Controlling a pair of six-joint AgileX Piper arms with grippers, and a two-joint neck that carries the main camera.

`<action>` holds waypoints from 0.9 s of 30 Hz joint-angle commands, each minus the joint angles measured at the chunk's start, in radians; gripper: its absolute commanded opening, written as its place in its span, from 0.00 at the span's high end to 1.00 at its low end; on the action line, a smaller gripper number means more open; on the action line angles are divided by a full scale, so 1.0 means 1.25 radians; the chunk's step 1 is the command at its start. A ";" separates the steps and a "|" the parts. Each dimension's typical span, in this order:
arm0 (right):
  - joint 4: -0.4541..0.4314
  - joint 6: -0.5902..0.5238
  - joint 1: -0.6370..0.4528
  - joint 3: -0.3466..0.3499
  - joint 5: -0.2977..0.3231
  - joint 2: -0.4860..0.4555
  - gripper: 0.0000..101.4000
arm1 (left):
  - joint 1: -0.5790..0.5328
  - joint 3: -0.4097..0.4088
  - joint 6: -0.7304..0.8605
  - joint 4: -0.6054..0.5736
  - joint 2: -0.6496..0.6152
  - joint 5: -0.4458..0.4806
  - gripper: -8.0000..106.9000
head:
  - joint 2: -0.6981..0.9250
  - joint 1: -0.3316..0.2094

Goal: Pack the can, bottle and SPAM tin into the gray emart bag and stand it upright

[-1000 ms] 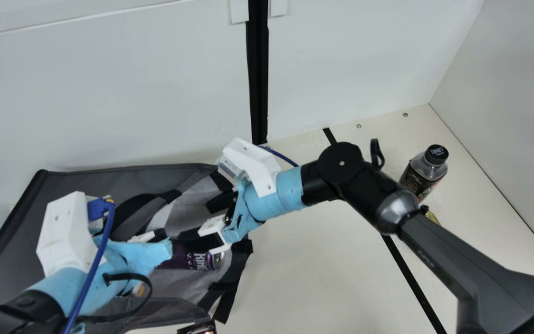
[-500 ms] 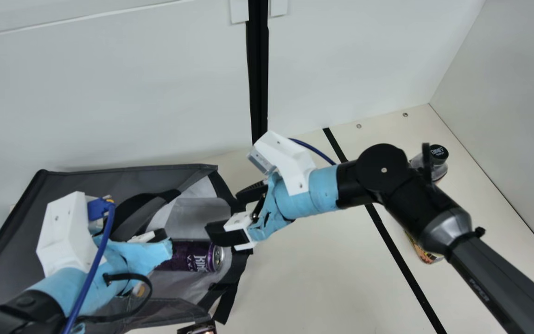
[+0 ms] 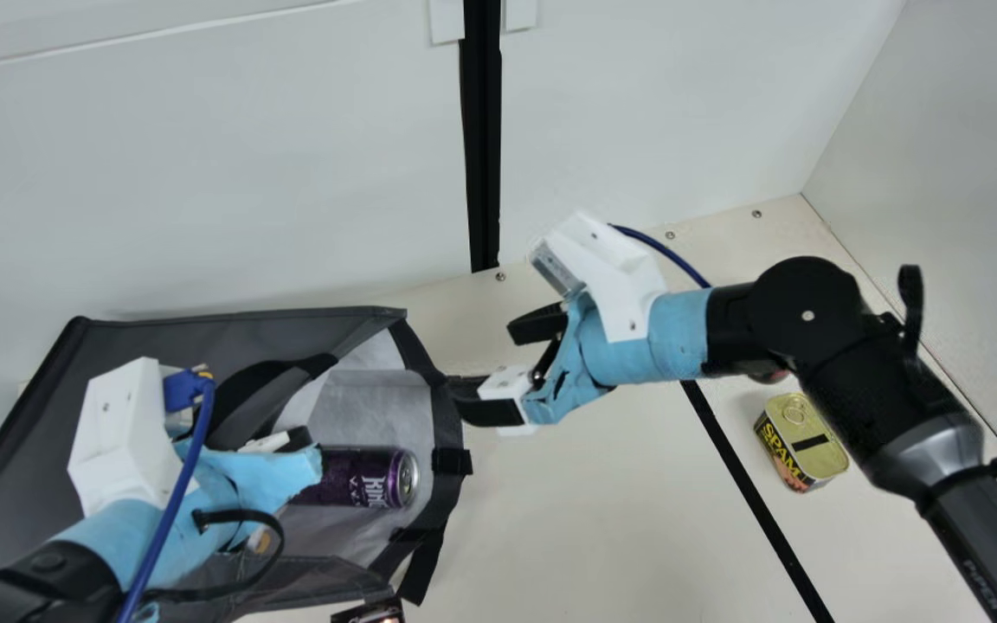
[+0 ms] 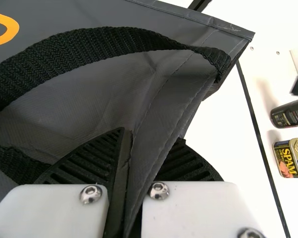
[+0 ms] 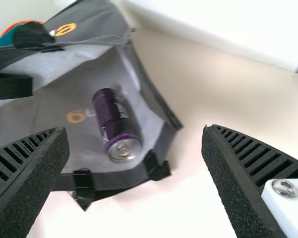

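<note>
Gray bag (image 3: 369, 327) on its side, can (image 3: 356, 478) in it, left jaws clamped on fabric

Bag lies on the cream desk (image 3: 602, 484), back edge near the rear wall (image 3: 204, 173), mouth facing the middle. Dark mouth rim (image 3: 448, 415) slants, with black tabs (image 3: 452, 461) along it. Can is on its side just inside, top end toward the opening. Stretch of desk runs from the mouth to the black strip (image 3: 749, 484), room for moving there. Beyond the strip, SPAM tin (image 3: 801, 441), pull-tab lid up, fairly near the side wall (image 3: 966, 173). Bottle (image 4: 290, 114) outside the bag too, beside the tin in the left wrist view; mostly behind the right arm (image 3: 879, 407) in the main view.

Left gripper (image 3: 269, 472): jaws closed on an edge of bag fabric, one ribbed finger each side, black strap (image 4: 99, 42) looping close by. Right gripper (image 3: 488, 368): jaws wide apart, nothing held, lower finger right by the mouth rim in the main view; touching or not, can't tell.
</note>
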 commanded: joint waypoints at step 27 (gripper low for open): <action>-0.211 0.044 -0.206 -0.067 -0.007 -0.099 0.06 | 0.000 0.000 0.000 0.000 0.000 0.000 1.00 | -0.002 -0.018</action>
